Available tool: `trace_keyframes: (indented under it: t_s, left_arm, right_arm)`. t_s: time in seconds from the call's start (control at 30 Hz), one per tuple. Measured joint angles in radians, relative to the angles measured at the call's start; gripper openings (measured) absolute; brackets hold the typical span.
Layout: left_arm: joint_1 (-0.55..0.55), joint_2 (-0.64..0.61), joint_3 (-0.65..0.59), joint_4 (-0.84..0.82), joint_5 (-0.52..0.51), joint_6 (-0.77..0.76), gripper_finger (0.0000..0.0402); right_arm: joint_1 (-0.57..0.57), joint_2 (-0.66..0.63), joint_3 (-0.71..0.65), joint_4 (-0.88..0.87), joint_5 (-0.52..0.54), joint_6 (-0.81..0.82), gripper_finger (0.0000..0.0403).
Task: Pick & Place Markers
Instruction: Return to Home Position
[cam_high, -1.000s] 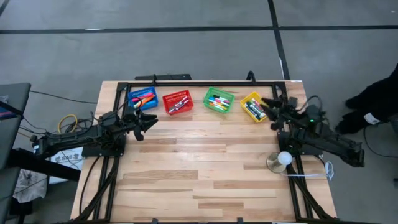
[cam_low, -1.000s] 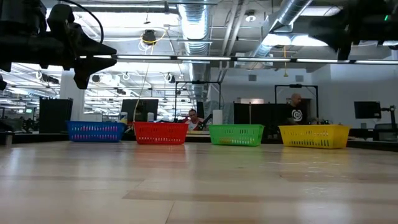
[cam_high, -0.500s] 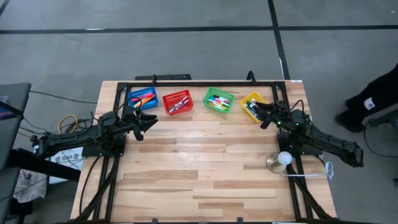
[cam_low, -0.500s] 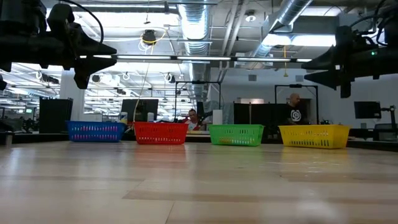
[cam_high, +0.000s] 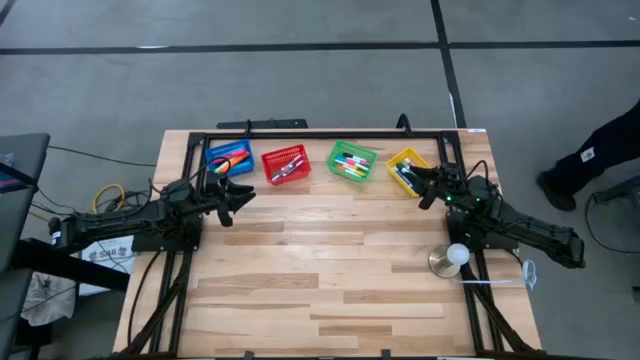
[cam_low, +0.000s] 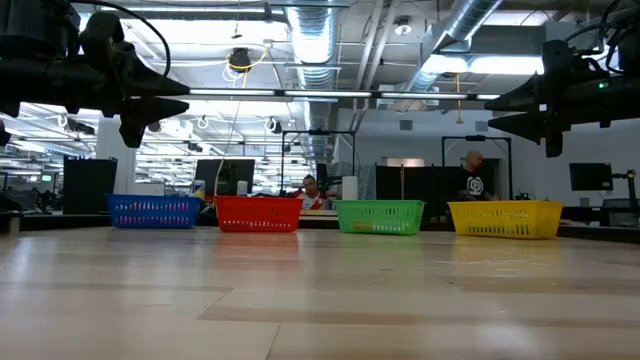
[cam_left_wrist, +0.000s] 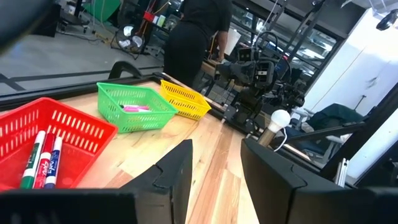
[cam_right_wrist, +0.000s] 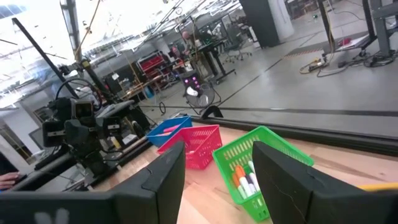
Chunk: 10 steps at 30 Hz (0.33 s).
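Markers (cam_high: 351, 164) lay in baskets (cam_low: 505, 218) along bench (cam_high: 330, 280) back edge; left gripper (cam_high: 236, 196), right gripper (cam_high: 424, 188) hovered empty near side edges, jaws spread; homing step apparently underway; next: retract both arms.

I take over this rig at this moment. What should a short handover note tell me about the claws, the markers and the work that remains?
Left claw: open, empty, raised above the table near the blue basket.
Right claw: open, empty, raised beside the yellow basket.
Markers: all that I can see lie in the blue basket, the red basket, the green basket and the yellow basket, in a row at the table's far edge.
Done: sorting looks finished; no marker shows loose on the table.
Left: probably only moving both claws to rest.
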Motion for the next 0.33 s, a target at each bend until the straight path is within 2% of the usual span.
trace_keyframes:
  t_s: [0.33]
  left_arm:
    - [0.000, 0.000, 0.000, 0.004, 0.000, 0.000, 0.0135]
  right_arm:
    - [0.000, 0.000, -0.001, 0.000, 0.000, 0.000, 0.0179]
